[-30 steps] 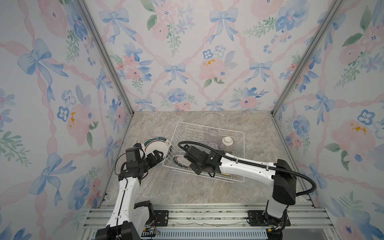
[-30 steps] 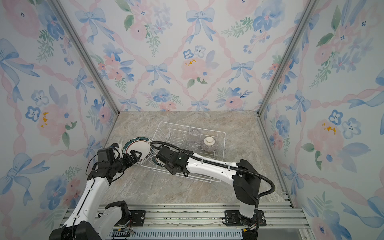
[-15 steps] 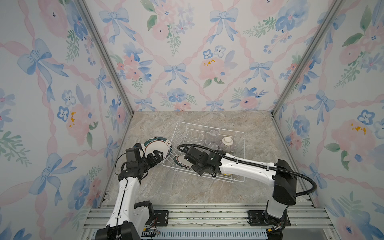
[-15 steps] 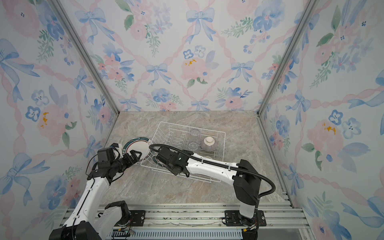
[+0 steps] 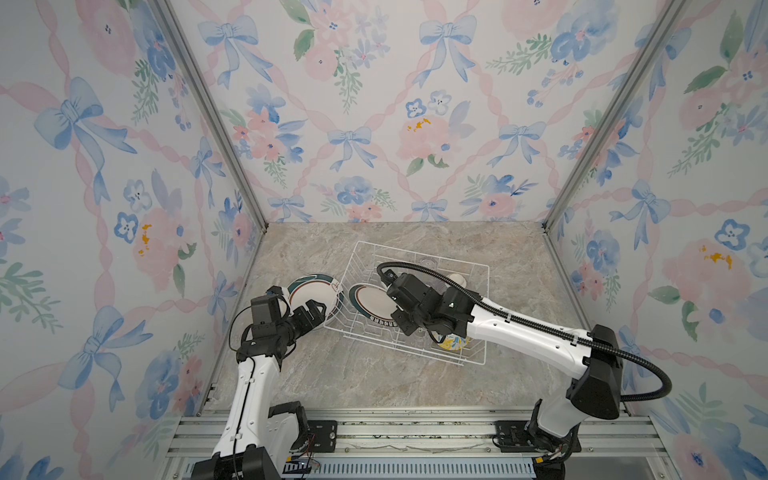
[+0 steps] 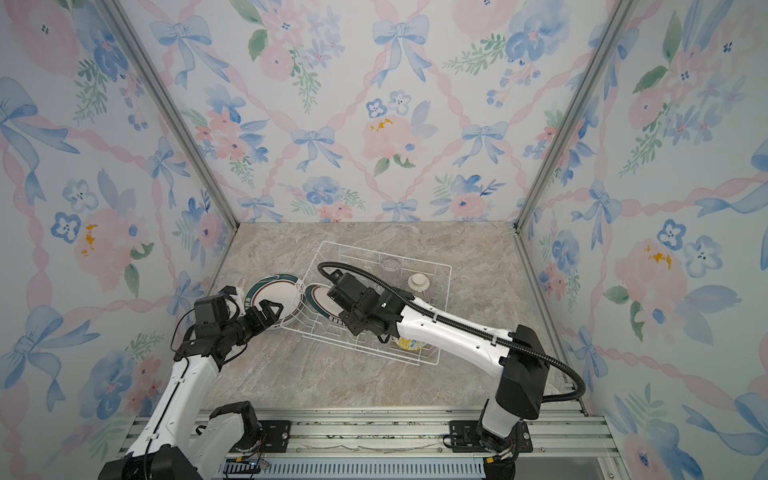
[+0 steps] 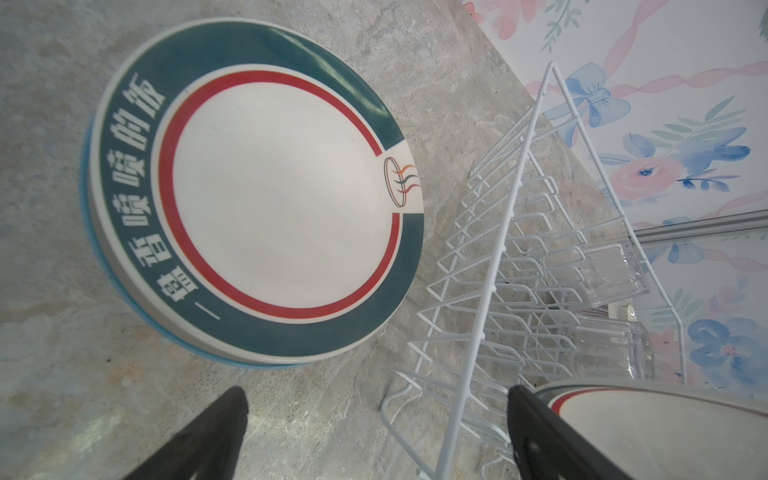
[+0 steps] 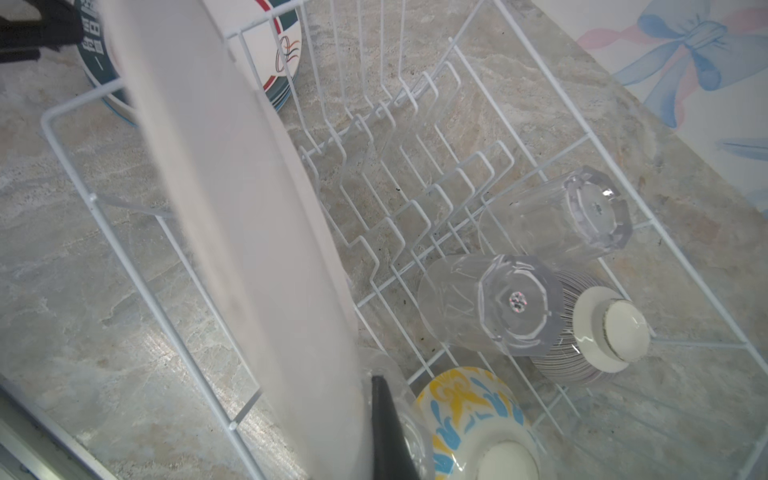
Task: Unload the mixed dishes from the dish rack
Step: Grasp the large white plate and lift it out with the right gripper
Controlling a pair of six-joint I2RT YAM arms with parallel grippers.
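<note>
Pinching the edge of a green-rimmed plate (image 5: pixel 370 301) being lifted out of the dish rack (image 5: pixel 487 316), the right gripper (image 5: pixel 402 322) is clamped tight. Meanwhile the left gripper (image 5: pixel 311 316) is spread wide, hovering right by the plate stack (image 5: pixel 311 291) on the table (image 5: pixel 374 382) beside the rack. The glass cups (image 8: pixel 552 216), striped bowl (image 8: pixel 582 332) and floral bowl (image 8: pixel 469 415) sit upside down inside.

My tabletop (image 5: pixel 374 386): a grey-beige marbled slab. I count two loads resting directly on it in both top views. The white wire dish rack (image 5: pixel 415 252) sits askew, right of middle. A stack of green-rimmed plates (image 5: pixel 309 295) lies flat just beside the rack's left end. My left wrist view shows a blue edge under the top plate.
</note>
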